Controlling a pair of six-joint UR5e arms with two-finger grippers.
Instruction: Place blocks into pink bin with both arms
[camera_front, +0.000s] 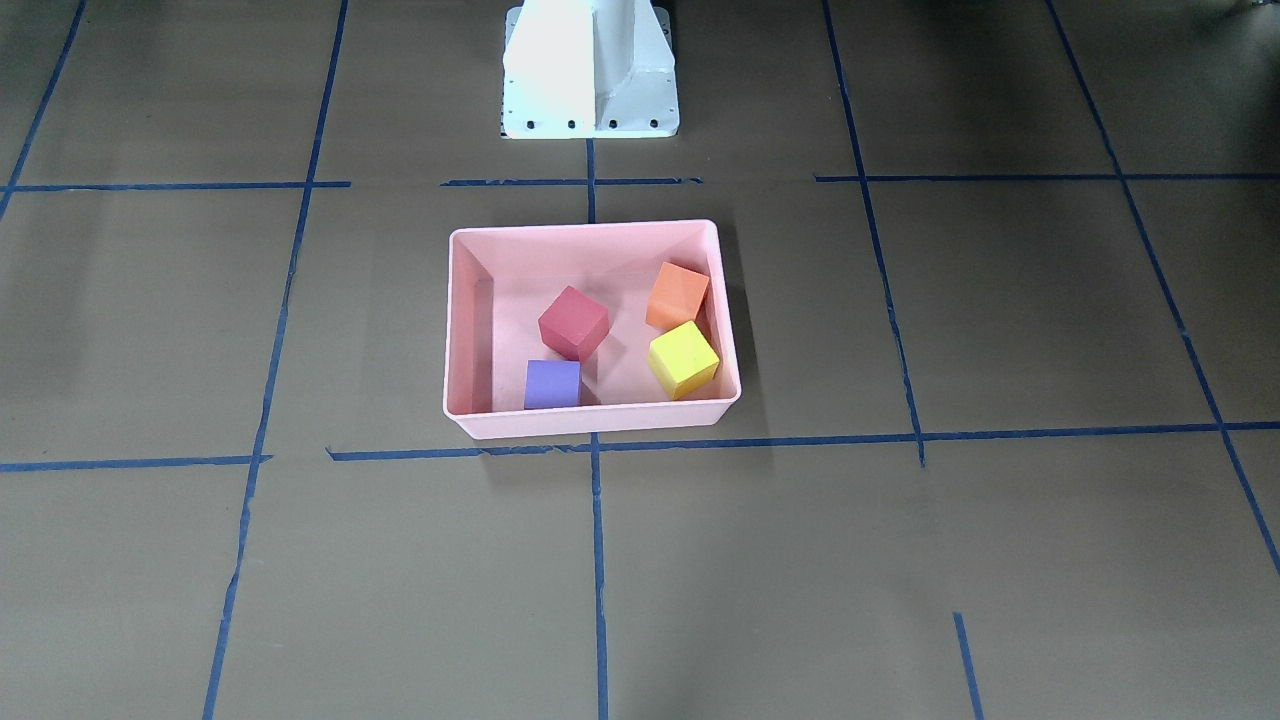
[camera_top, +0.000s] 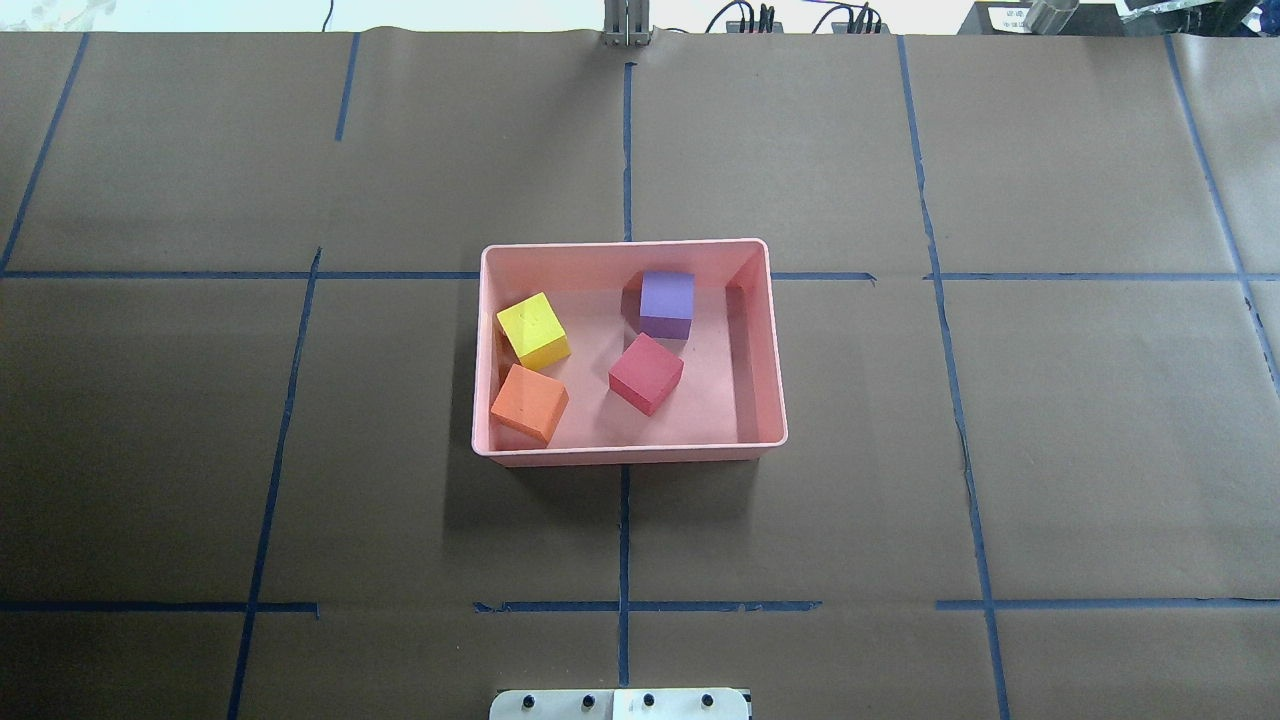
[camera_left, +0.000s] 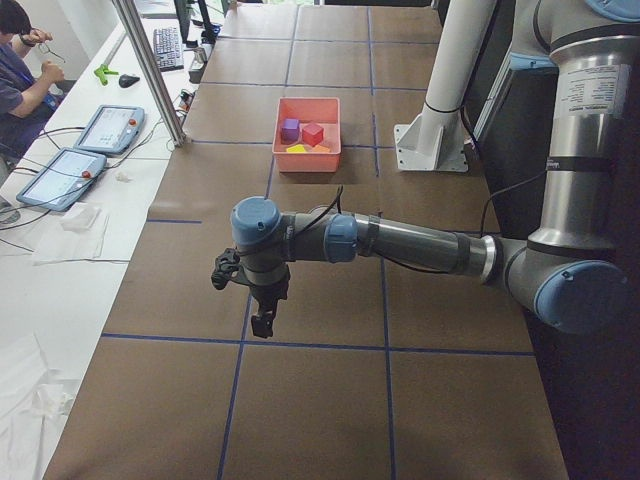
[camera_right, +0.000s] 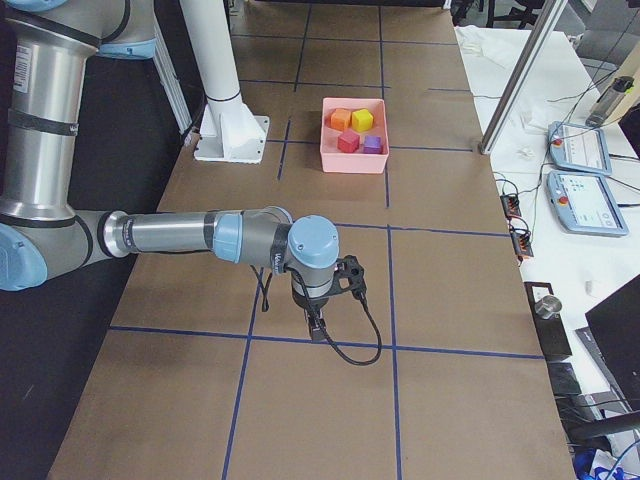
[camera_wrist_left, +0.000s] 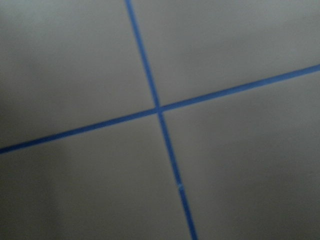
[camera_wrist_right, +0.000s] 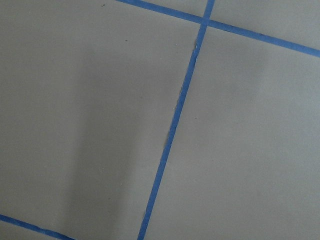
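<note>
The pink bin (camera_top: 757, 350) is smooth, faintly glossy plastic. The red block (camera_top: 646, 373), purple block (camera_top: 667, 303), orange block (camera_top: 529, 402) and yellow block (camera_top: 533, 330) look matt, foam-like. The surface (camera_top: 1000, 450) is matt brown paper.

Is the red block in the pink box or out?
Inside. The small red foam cube sits on the floor of the shallow pink plastic bin, within its walls.

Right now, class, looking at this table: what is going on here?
Nothing is being handled at this moment. The red block, purple block, orange block and yellow block all lie inside the pink bin in the middle of the table. The left gripper and right gripper hang over bare paper far from the bin. Whether they are open or shut cannot be told.
</note>
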